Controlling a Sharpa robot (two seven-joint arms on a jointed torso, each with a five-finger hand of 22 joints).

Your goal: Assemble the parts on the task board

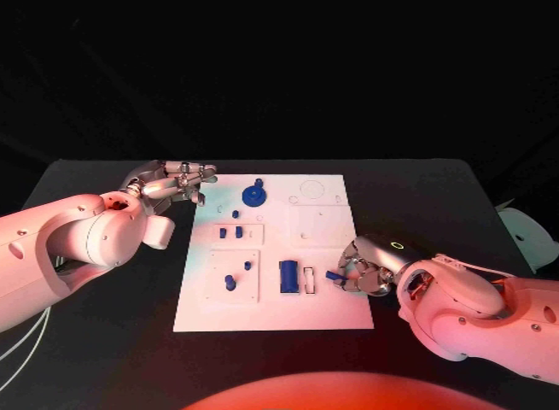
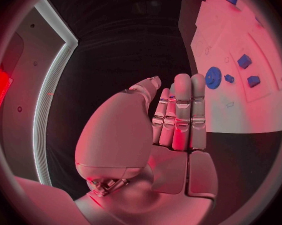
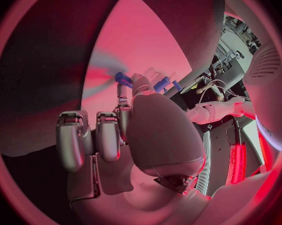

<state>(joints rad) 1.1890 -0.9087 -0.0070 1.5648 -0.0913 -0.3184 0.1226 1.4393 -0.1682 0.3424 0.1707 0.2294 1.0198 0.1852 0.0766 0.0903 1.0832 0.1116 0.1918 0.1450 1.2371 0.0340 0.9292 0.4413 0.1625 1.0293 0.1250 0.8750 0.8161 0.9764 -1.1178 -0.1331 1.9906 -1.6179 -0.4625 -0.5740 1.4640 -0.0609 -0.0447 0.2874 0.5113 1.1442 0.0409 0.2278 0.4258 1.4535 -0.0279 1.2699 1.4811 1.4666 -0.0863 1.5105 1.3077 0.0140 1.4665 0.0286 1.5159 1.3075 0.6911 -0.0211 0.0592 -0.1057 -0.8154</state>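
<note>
At the task board's [image 1: 273, 316] near right edge the right hand [image 1: 363, 272] sits w/ fingers curled, pinching a small blue part [image 1: 336, 278] just beside the board's white slot piece [image 1: 309, 280]. Right arm [image 1: 501, 316] comes in low, forearm angled toward the board. By the board's far left corner the left hand [image 1: 175, 184] hovers over the black tabletop [image 1: 95, 359], fingers held straight and together, grasping nothing; left arm [image 1: 58, 248] slopes in toward that corner.

Left wrist view shows the left hand [image 2: 172, 120] w/ fingers straight and pressed together, palm bare, plus a blue toothed gear [image 2: 213, 77] and small blue blocks [image 2: 244, 61] on the board. Right wrist view shows the right hand [image 3: 137, 120] from behind w/ a blue piece [image 3: 122, 78] at its fingertips.

Board is a flat white plate w/ shallow rectangular recesses. On it, head view: a dark blue oblong block [image 1: 288, 274] near the board's middle, a gear w/ a knob [image 1: 256, 196] toward the far edge. Hands are silver metal, arms smooth white shell.
</note>
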